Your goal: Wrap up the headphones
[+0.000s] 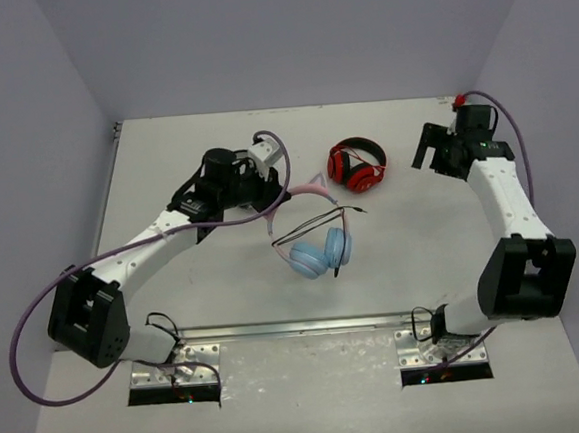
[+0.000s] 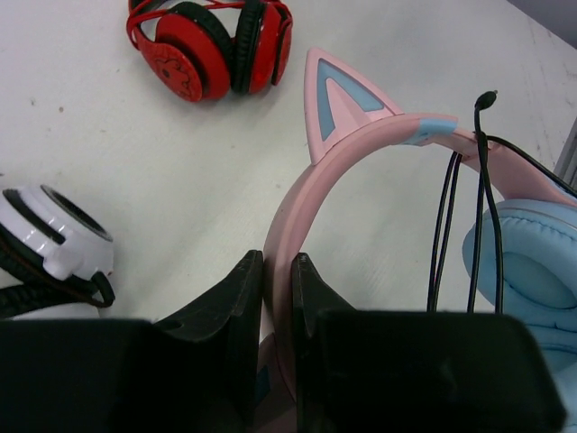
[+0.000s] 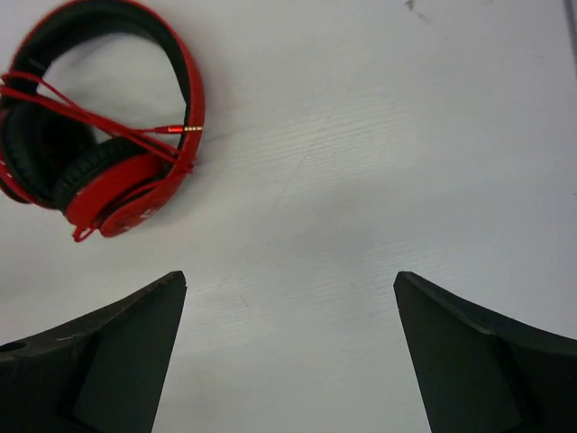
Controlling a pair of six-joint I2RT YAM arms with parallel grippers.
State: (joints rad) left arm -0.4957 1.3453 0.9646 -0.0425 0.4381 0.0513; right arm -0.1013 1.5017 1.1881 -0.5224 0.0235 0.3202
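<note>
My left gripper holds the headphones (image 1: 317, 252) up above the table's middle, with the pink headband (image 1: 315, 187) toward the back and the light-blue earcups (image 1: 322, 251) toward the front. In the left wrist view the headband (image 2: 302, 203), one cat ear (image 2: 338, 104) and an earcup (image 2: 532, 262) show. The thin black cable (image 2: 444, 221) is draped over the headband, with its plug end free. My left gripper (image 2: 278, 271) is shut on the headband and also shows in the top view (image 1: 276, 192). My right gripper (image 3: 290, 280) is open and empty above bare table at the back right (image 1: 427, 150).
Red-and-black headphones (image 1: 356, 163) lie behind the pink ones, wrapped in their own red cable (image 3: 99, 135). Black-and-white headphones (image 2: 50, 239) lie just left of my left gripper. Walls close the table at the back and both sides.
</note>
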